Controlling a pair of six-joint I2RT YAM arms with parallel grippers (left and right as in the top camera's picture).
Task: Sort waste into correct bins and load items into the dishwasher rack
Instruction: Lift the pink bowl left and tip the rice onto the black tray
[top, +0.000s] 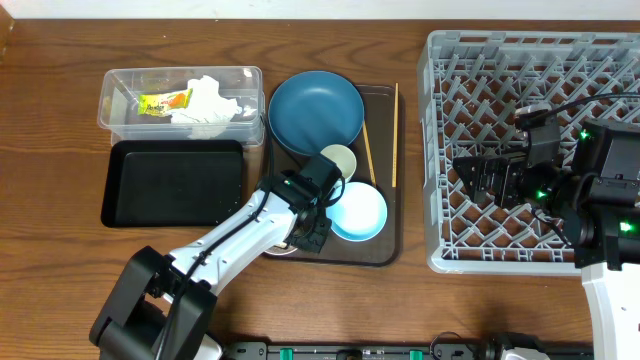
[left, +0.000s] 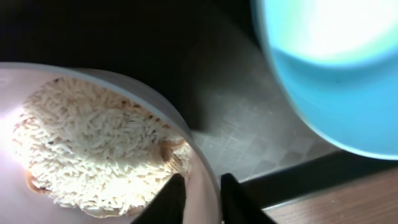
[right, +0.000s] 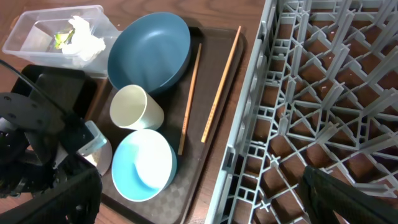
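Note:
My left gripper (left: 202, 198) is partly open around the rim of the white bowl (left: 198, 155), one finger inside and one outside. The bowl holds loose rice (left: 93, 143). In the overhead view that gripper (top: 310, 236) sits at the tray's front left, over the bowl (top: 283, 246). Beside it are the light blue bowl (top: 357, 212), the white cup (top: 338, 160), the dark blue plate (top: 315, 110) and two chopsticks (top: 368, 155). The clear tub (top: 120, 105) holds tissue (top: 205, 100) and a snack wrapper (top: 165, 101). The black tray (top: 172, 182) lies in front of it. My right gripper (top: 478, 178) hangs open over the rack (top: 530, 60).
The dishes stand on a dark brown serving tray (top: 385, 235) between the bins and the rack. The rack's near wall (right: 242, 143) rises close to the tray's right edge. Bare wooden table (top: 60, 150) lies to the left.

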